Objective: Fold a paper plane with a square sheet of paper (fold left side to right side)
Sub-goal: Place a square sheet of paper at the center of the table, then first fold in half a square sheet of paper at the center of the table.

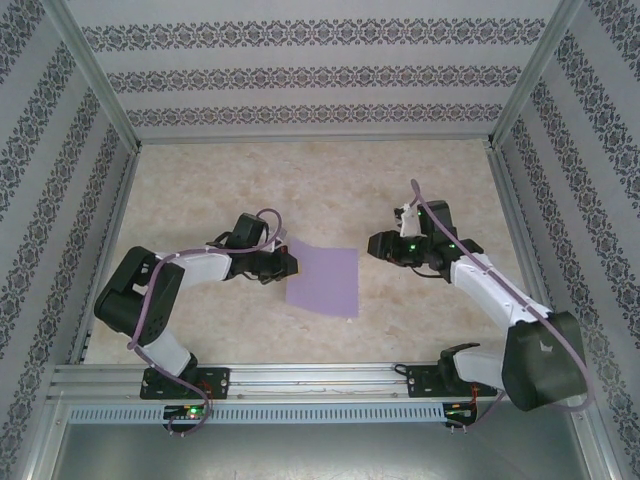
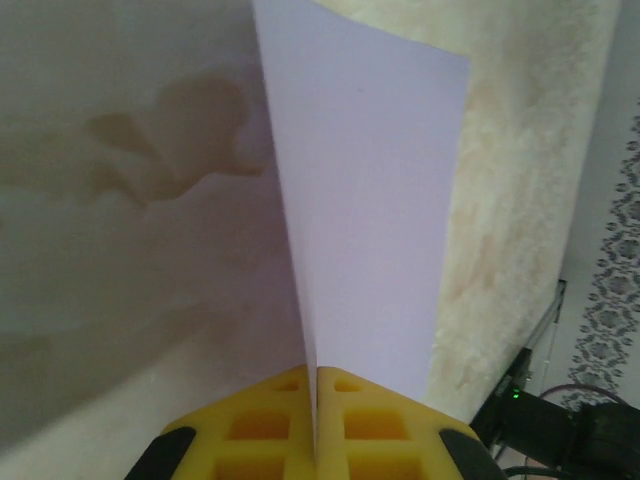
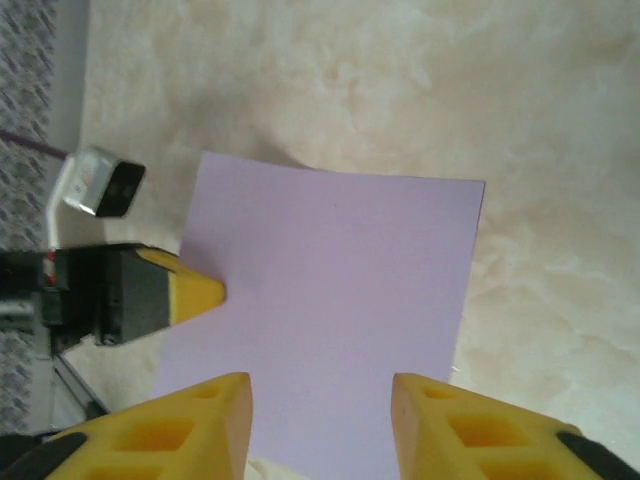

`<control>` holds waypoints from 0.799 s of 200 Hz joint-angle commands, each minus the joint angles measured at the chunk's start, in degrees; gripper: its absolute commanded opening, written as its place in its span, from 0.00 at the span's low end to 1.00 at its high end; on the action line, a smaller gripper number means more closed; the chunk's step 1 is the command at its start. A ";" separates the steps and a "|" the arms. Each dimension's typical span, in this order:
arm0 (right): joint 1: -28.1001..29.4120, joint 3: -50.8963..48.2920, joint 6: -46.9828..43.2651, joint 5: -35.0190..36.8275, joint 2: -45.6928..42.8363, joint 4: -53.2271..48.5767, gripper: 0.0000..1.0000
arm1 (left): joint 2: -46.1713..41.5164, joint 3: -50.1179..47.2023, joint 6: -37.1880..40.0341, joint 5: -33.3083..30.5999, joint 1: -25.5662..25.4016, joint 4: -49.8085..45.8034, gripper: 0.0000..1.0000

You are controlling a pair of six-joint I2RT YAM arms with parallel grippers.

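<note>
My left pincer [image 2: 316,385] was clamped shut on one edge of the square sheet of paper [image 2: 370,200], which stretched ahead over the counter [image 2: 120,250]. My right pincer [image 3: 320,400] stood open, with the sheet just ahead.

The square sheet of paper [image 1: 323,280] is lying on the table [image 1: 300,190] near its middle, and it is sitting between my two grippers. My left gripper [image 1: 285,265] is sitting at the sheet's left edge, its fingers pressing together on that edge. My right gripper [image 1: 378,243] is hanging just beside the sheet's far right corner, apart from it, jaws standing parted and facing the left gripper across the sheet.
</note>
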 commanded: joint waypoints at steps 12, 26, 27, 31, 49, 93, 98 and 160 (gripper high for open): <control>3.37 -1.71 4.51 1.20 6.09 6.61 0.19 | 1.67 2.47 2.31 -3.43 -0.92 -5.17 0.00; 4.75 -1.16 5.27 1.59 9.20 7.31 0.06 | 1.60 2.52 2.07 -3.88 -1.01 -5.48 0.00; 4.84 -1.11 5.35 1.62 9.42 7.40 0.05 | 1.59 2.50 2.02 -3.89 -0.97 -5.49 0.00; 5.34 -0.94 5.70 1.88 10.47 7.69 0.01 | 1.51 2.52 1.87 -3.90 -0.95 -5.44 0.00; 6.70 -0.52 6.83 2.72 13.64 8.55 0.00 | 1.02 2.02 0.59 -4.67 -1.03 -5.06 0.00; 8.61 -0.70 8.40 3.69 18.70 10.48 0.00 | -0.91 -0.03 -2.52 -6.49 -1.76 -3.03 0.00; 8.63 -0.70 8.36 3.67 19.14 10.48 0.00 | -1.07 -0.07 -2.74 -6.74 -1.89 -2.98 0.00; 9.07 -1.05 7.08 5.29 23.10 9.32 0.00 | -3.02 -0.78 -4.45 -7.56 -2.51 -2.51 0.01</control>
